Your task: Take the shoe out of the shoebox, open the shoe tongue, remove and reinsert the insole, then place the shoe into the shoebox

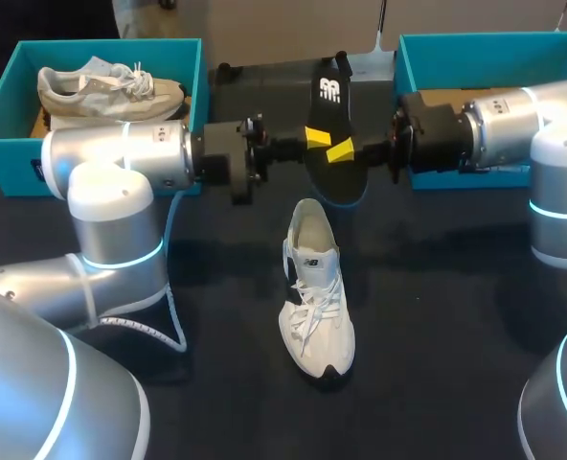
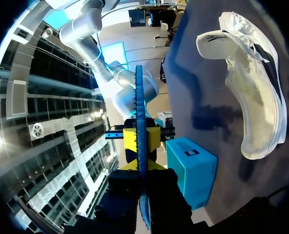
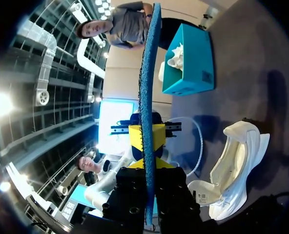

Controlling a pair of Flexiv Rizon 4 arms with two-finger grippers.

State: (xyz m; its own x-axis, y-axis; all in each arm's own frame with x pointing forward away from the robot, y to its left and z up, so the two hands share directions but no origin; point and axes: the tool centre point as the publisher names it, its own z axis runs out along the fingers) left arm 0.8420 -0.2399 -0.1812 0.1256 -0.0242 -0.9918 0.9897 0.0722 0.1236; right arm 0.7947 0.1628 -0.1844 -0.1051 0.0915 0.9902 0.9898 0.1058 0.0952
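Gripper, left point(image 1: 317, 137), yours, pinched on the left edge of the black insole point(image 1: 329, 105), your right gripper point(image 1: 341, 150) pinched on its opposite edge, insole held above the desk point(image 1: 437, 316), white shoe point(image 1: 314, 287) resting on the desk just beneath.

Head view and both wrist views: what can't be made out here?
Right shoebox contents: head view, right arm covers most.
Insole faces: both wrist views, seen edge-on only.
Lower fingers of left hand and right hand: head view, insole hides them.
Shoe toe interior: all views, its upper covers it.
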